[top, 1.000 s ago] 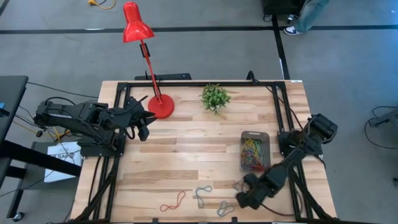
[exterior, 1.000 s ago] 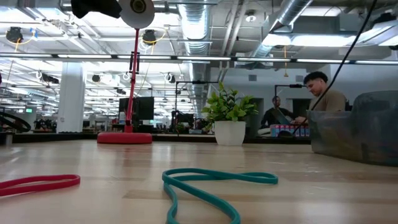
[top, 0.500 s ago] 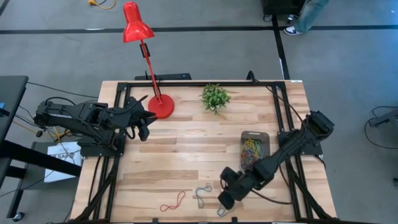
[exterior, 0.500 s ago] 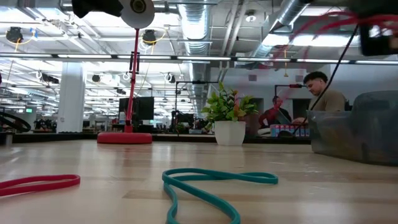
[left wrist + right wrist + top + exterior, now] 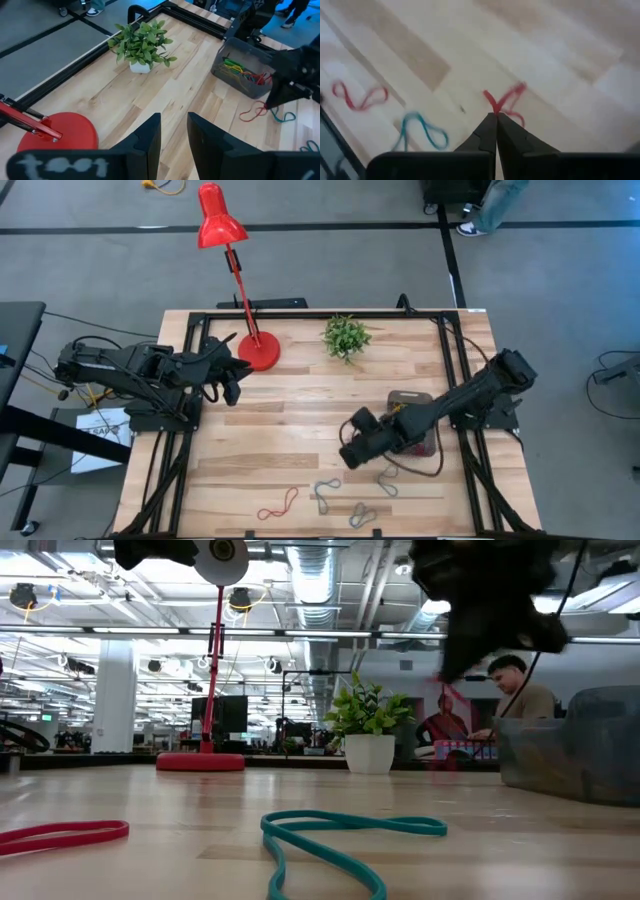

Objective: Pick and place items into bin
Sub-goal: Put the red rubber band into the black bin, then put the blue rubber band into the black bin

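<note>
From above: right gripper [image 5: 356, 452] raised over mid-table just beside the bin [image 5: 424, 398], fingers pinched tight on a red band; left gripper [image 5: 231, 381] parked near the red lamp base [image 5: 258, 353], fingers apart, holding nothing; more bands [image 5: 325, 495] strewn along the table's near edge. At table height: red band [image 5: 443, 703] dangling clear of the wood, seemingly lifted for carrying to the bin. From the left wrist: bin already stocked with coloured loops [image 5: 243, 74]. From the right wrist: red band [image 5: 506, 102] clamped at the closed fingertips.
</note>
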Controlling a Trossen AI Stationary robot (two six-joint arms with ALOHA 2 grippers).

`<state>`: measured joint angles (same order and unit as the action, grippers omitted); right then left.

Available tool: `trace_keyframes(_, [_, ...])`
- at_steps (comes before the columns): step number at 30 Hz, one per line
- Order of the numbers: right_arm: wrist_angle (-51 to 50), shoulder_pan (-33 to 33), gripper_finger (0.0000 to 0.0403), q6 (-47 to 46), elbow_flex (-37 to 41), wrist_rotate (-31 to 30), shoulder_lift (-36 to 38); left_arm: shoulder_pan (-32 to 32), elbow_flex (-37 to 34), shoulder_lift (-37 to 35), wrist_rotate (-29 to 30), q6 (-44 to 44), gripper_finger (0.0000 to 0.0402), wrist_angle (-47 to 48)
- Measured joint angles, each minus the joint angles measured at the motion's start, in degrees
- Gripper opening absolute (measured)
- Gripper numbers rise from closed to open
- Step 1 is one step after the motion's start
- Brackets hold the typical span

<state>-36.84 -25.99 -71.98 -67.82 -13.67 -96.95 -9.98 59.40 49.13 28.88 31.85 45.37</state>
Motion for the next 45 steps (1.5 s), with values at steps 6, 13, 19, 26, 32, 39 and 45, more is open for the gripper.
trace_keyframes(6, [-18.8, 2.2, 0.0, -0.4, -6.8, -2.3, 3.7, 0.0, 0.0, 0.0, 0.4, 0.5, 0.0085, -0.6])
trace_keyframes(13, [-44.4, 1.8, 0.0, -9.7, -10.4, -2.0, 5.4, 0.0, 0.0, 0.0, 0.4, 0.5, 0.0085, -2.3])
trace_keyframes(19, [-48.3, -0.8, 0.0, -19.5, -7.1, -1.4, 4.1, 0.0, 0.0, 0.0, 0.5, -0.5, 0.0085, -2.3])
trace_keyframes(26, [-41.2, -1.9, 0.0015, -19.6, -4.7, -1.2, 3.9, 0.0, 0.0, 0.0, 0.5, -0.7, 0.0085, -2.3])
trace_keyframes(32, [-40.5, -1.9, 0.0054, -19.6, -3.9, -0.6, 3.9, 0.0, 0.0, 0.0, 0.5, -0.7, 0.0085, -2.3])
trace_keyframes(39, [-38.2, -1.8, 0.0091, -20.6, -3.1, 0.1, 3.9, 0.0, 0.0, 0.0, 0.1, -0.7, 0.0085, -2.4])
trace_keyframes(45, [-33.7, -1.6, 0.0094, -16.2, -5.4, -1.2, 3.9, 0.0, 0.0, 0.0, 0.1, -0.7, 0.0085, -2.4])
